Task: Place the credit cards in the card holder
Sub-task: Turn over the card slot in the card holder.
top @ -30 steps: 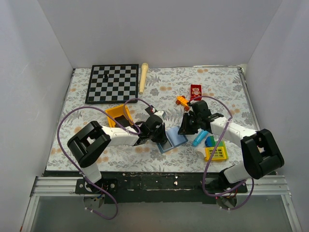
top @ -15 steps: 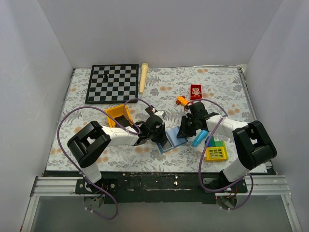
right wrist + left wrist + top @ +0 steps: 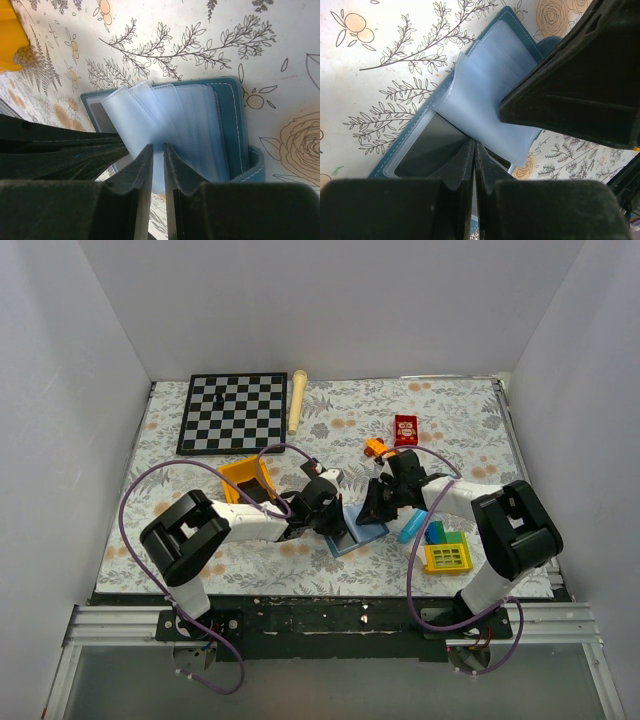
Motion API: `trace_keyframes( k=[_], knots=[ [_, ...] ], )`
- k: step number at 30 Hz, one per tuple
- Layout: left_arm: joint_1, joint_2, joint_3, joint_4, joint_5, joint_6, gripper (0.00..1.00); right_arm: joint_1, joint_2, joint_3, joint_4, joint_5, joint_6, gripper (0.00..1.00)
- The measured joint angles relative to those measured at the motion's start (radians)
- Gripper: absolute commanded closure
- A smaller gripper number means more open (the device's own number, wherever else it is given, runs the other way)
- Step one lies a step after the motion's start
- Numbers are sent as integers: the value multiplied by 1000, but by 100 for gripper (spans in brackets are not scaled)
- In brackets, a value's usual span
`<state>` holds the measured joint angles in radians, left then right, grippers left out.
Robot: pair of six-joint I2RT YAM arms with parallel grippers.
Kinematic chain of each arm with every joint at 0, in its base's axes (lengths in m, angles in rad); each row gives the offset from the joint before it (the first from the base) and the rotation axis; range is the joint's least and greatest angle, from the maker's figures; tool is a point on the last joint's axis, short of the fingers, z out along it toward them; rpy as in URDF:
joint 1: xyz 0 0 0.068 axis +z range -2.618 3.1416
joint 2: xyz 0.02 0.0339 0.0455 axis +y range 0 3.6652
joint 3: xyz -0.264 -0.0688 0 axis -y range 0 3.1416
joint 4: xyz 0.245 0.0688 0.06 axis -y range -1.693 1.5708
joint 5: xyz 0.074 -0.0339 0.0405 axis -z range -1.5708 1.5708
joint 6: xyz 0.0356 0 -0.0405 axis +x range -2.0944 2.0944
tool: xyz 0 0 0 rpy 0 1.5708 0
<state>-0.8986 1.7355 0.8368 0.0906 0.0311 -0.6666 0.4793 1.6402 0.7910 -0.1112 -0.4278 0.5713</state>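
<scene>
Card holder [image 3: 362,533]: lies open and flat on the floral table [image 3: 460,430], a little toward 5 o'clock of the table's centre. Its pale translucent sleeves [image 3: 150,107] fan out from the spine.

Credit card [image 3: 431,150]: one dark card sits inside the clear window pocket at the holder's 7 o'clock end in the left wrist view. I cannot place the second card.

Left gripper [image 3: 473,150]: jaws pressed almost together, tips down on the sleeve fold just above the pocketed card. Whether anything thin lies between them, cannot tell.

Right gripper [image 3: 158,152]: jaws drawn to a narrow slit with a blurred pale leaf showing in it. It looks like a pinch on one sleeve (not certain).

Risks, as I judge them:
- A pull on that leaf could lift or drag the light holder rather than open a pocket.
- Hard tension could crease or tear the plastic.
- The two grippers crowd the same small spot, so a sideways move by either could knock the other.
- The seated card could slide back out if the holder tips.
- Blue tube toy [image 3: 413,527] sits close at 3 o'clock and is easily nudged.

Pose: both arms reach low and forward, forearms converging. The left comes in from 9 o'clock of the holder, the right from 2 o'clock, wrists tipped down.
</scene>
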Motion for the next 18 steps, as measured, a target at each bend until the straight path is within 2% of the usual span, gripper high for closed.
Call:
trace_keyframes(
  k=[5,12,18],
  knots=[
    [0,-14,-4,-14,-1,2,100,1,3,0,7,-5,2,79],
    [0,-116,-21,-72,-3,12,100,6,3,0,7,0,2,79],
    [0,-122,23,-72,6,21,100,6,3,0,6,2,2,80]
  ],
)
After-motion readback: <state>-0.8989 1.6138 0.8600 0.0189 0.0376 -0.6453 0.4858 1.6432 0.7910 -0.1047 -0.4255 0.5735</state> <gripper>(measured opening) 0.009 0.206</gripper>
